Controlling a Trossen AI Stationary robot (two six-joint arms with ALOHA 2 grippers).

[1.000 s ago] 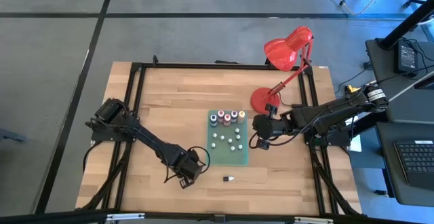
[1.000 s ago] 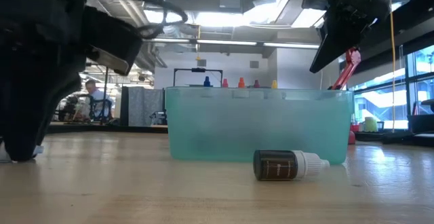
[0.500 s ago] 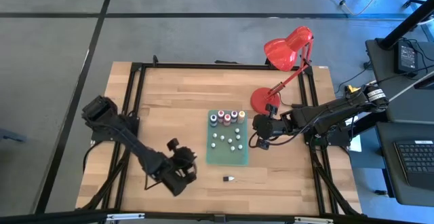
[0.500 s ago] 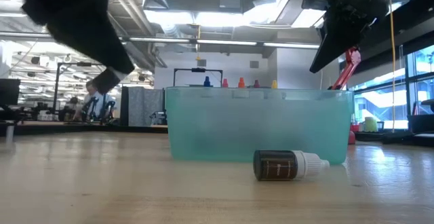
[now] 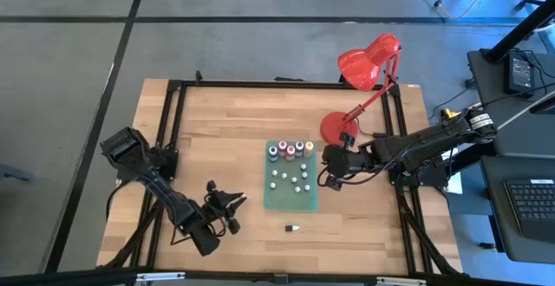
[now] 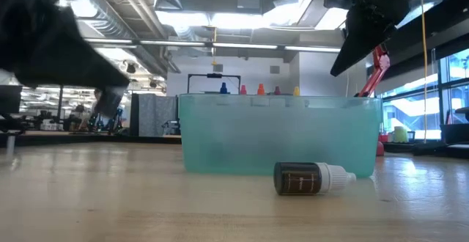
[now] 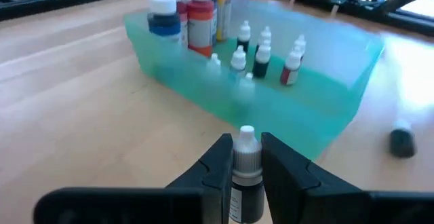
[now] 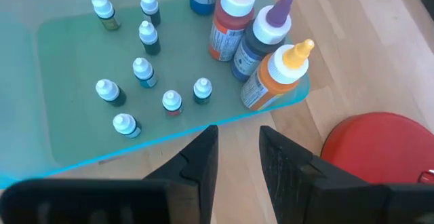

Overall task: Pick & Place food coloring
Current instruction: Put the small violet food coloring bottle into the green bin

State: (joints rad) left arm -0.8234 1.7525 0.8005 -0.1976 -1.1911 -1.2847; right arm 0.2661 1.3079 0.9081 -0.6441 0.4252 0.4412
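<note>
High view: I see the left gripper [image 5: 224, 206] over the bare wooden table [image 5: 208, 130], at about 8 o'clock from the translucent green rectangular plastic tray [image 5: 310, 201] and a little apart from it. In the left wrist view its two dark fingers [image 7: 217, 163] are clenched on a tiny dark bottle with a white cap [image 7: 246, 166], which stands upright between them, cap toward the tray.

The right gripper [image 5: 332, 176] hangs at 3 o'clock of the tray, just beside its edge. In the right wrist view its fingers [image 8: 203, 157] stand a little apart and nothing is between them, so it is released.

Inside the tray, five larger bottles [image 8: 261, 37] stand close together at the 12 o'clock end: one blue, two red, one dark with a purple cap, one orange. Several tiny white-capped bottles [image 8: 142, 71] stand upright and scattered over the middle of the tray floor.

One more tiny dark bottle with a pale cap [image 6: 308, 177] lies on its side on the table at 6 o'clock of the tray, near it but not touching.

The red metal desk lamp [image 5: 336, 127] stands at about 1 o'clock from the tray.
</note>
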